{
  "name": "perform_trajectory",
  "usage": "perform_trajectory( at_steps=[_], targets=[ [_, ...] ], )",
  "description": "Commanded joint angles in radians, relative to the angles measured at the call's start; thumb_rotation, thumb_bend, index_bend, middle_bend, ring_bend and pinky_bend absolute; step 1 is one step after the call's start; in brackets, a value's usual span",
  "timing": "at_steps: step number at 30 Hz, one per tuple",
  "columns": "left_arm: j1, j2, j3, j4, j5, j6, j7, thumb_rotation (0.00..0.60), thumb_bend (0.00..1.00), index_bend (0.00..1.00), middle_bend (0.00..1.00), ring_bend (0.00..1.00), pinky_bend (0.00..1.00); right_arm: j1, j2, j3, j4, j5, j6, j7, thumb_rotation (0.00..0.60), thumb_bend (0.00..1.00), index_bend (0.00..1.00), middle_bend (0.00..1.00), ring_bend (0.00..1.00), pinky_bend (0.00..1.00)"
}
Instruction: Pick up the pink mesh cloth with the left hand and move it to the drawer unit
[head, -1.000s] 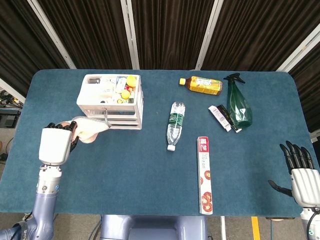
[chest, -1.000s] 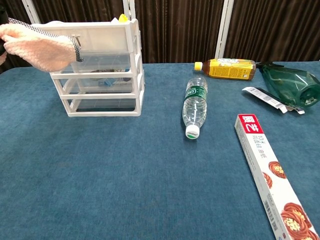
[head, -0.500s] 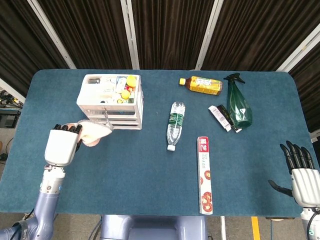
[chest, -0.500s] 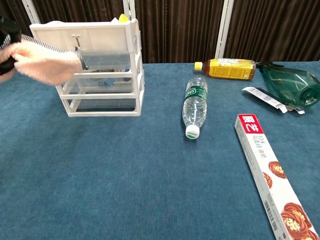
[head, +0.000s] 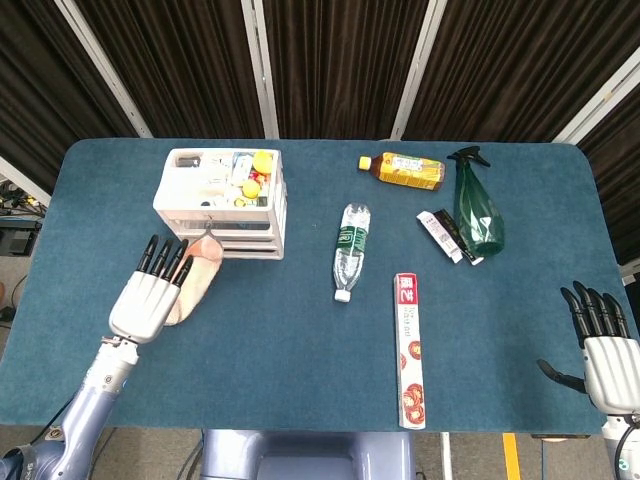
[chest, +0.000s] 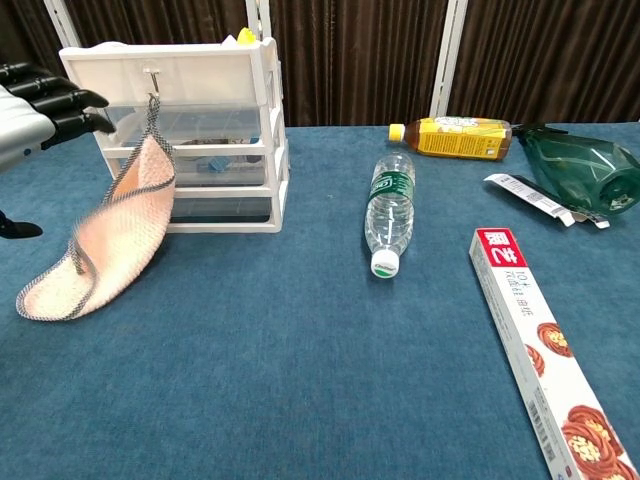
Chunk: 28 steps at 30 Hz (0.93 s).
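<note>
The pink mesh cloth (head: 203, 266) hangs by its grey cord from the handle of the white drawer unit (head: 222, 200), against the unit's front left. In the chest view the cloth (chest: 110, 240) droops from that handle on the drawer unit (chest: 215, 130) down to the table, slightly blurred. My left hand (head: 152, 295) is just left of the cloth, fingers spread and holding nothing; in the chest view the left hand (chest: 35, 112) is at the left edge, apart from the cloth. My right hand (head: 603, 350) is held open above the table's near right corner.
A clear water bottle (head: 350, 250) lies mid-table, and a long red-and-white box (head: 408, 350) nearer the front. A yellow tea bottle (head: 403, 170), a green spray bottle (head: 477, 205) and a small packet (head: 445, 237) lie at the back right.
My left hand has let go of the cloth and spread its fingers. The cloth has dropped and now hangs from the drawer handle down to the table. The right hand has not moved.
</note>
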Motion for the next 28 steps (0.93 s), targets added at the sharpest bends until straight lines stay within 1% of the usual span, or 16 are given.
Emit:
perform_trajectory(
  at_steps=[1,5,10,13,16,19,21,24,28],
  targets=[
    [0.000,0.003,0.013,0.009,0.040,0.009,-0.047,0.600,0.00,0.08,0.00,0.00,0.02,0.000,0.000,0.000,0.000,0.000,0.000,0.000,0.600,0.00,0.00,0.00,0.00,0.00],
    [0.026,0.010,0.029,-0.022,0.056,0.037,-0.121,0.600,0.00,0.08,0.00,0.00,0.02,0.000,0.000,0.000,0.001,0.002,-0.001,0.000,0.600,0.00,0.00,0.00,0.00,0.00],
    [0.106,0.028,0.058,-0.080,0.079,0.135,-0.256,0.600,0.00,0.09,0.00,0.00,0.02,-0.001,0.000,0.000,0.003,0.000,0.001,-0.001,0.600,0.00,0.00,0.00,0.00,0.00],
    [0.154,0.044,0.071,-0.107,0.073,0.185,-0.332,0.600,0.00,0.10,0.00,0.00,0.01,0.000,-0.001,0.000,0.004,-0.003,0.002,-0.002,0.600,0.00,0.00,0.00,0.00,0.00],
    [0.212,0.082,0.093,-0.130,0.071,0.239,-0.420,0.600,0.00,0.06,0.00,0.00,0.00,0.000,-0.002,-0.001,0.007,-0.007,0.005,-0.006,0.600,0.00,0.00,0.00,0.00,0.00],
    [0.251,0.110,0.109,-0.105,0.109,0.289,-0.495,0.600,0.00,0.01,0.00,0.00,0.00,0.000,-0.004,-0.001,0.011,-0.012,0.009,-0.011,0.600,0.00,0.00,0.00,0.00,0.00],
    [0.281,0.120,0.123,-0.067,0.143,0.328,-0.558,0.600,0.00,0.00,0.00,0.00,0.00,0.000,-0.006,-0.002,0.014,-0.014,0.010,-0.013,0.600,0.00,0.00,0.00,0.00,0.00],
    [0.321,0.129,0.144,0.004,0.180,0.374,-0.641,0.600,0.00,0.00,0.00,0.00,0.00,0.000,-0.008,-0.003,0.016,-0.015,0.009,-0.015,0.600,0.00,0.00,0.00,0.00,0.00],
    [0.358,0.141,0.160,0.054,0.180,0.388,-0.709,0.600,0.00,0.00,0.00,0.00,0.00,0.000,-0.008,-0.002,0.019,-0.017,0.011,-0.018,0.600,0.00,0.00,0.00,0.00,0.00]
  ],
)
